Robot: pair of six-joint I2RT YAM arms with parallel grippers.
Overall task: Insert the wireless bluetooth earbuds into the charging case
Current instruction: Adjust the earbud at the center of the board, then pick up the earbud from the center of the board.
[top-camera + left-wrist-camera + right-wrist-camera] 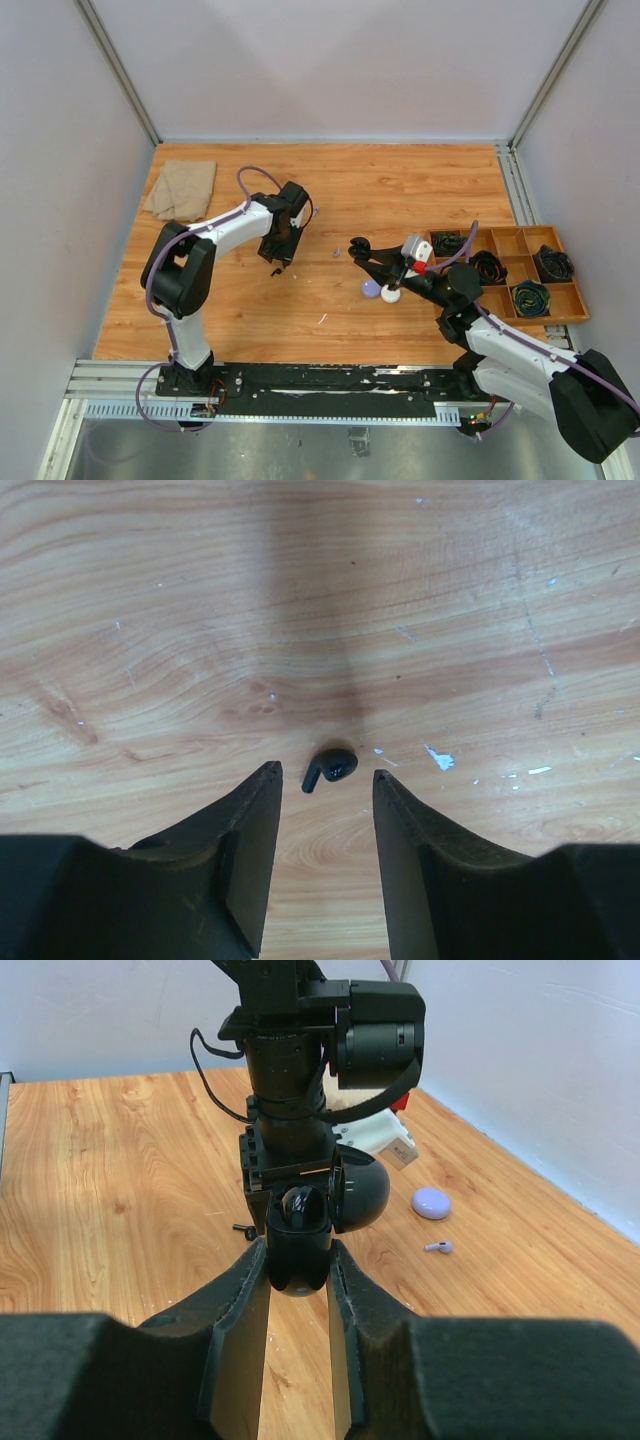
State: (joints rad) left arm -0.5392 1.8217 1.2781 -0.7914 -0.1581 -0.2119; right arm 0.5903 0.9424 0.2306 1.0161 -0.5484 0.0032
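Note:
A black earbud [330, 767] lies on the wooden table just between the tips of my open left gripper [325, 780], untouched; from above it sits under that gripper [277, 262]. My right gripper [298, 1265] is shut on an open black charging case [297, 1250], held above the table with its lid [362, 1192] swung to the back. One black earbud [303, 1208] sits inside it. In the top view the case [358, 248] is right of the left gripper. A pale purple earbud [439, 1247] lies on the table.
A purple round case [371, 288] and a white one [390, 294] lie below my right gripper. A wooden tray [572, 300] of coiled cables stands at the right. A tan cloth [182, 188] lies at the back left. Walls enclose the table.

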